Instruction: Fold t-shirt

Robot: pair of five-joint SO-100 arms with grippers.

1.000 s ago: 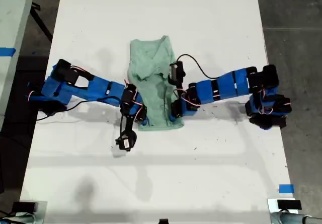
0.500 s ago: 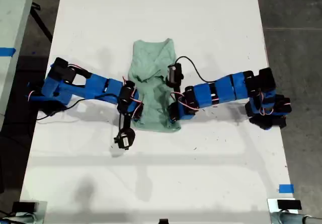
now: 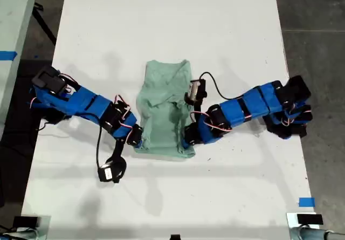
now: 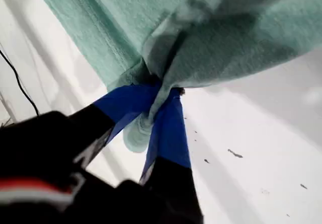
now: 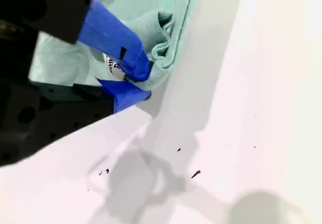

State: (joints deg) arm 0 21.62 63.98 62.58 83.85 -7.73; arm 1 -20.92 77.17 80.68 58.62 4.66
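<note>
Pale mint-green t-shirt (image 3: 163,108), folded into a narrow rumpled strip, lying mid-table, both lower corners pinched

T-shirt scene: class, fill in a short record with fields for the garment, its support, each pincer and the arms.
Garment: t-shirt, pale mint green, bunched lengthwise
Support: white table
My first pincer: shut on a gathered fold of the t-shirt
My second pincer: shut on a t-shirt edge
Arms: one blue arm at the exterior view's left of the garment, another at its right

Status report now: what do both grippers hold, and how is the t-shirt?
My first gripper shut on the t-shirt. My second gripper shut on its edge. T-shirt bunched on the white table. Nothing in the way.
</note>
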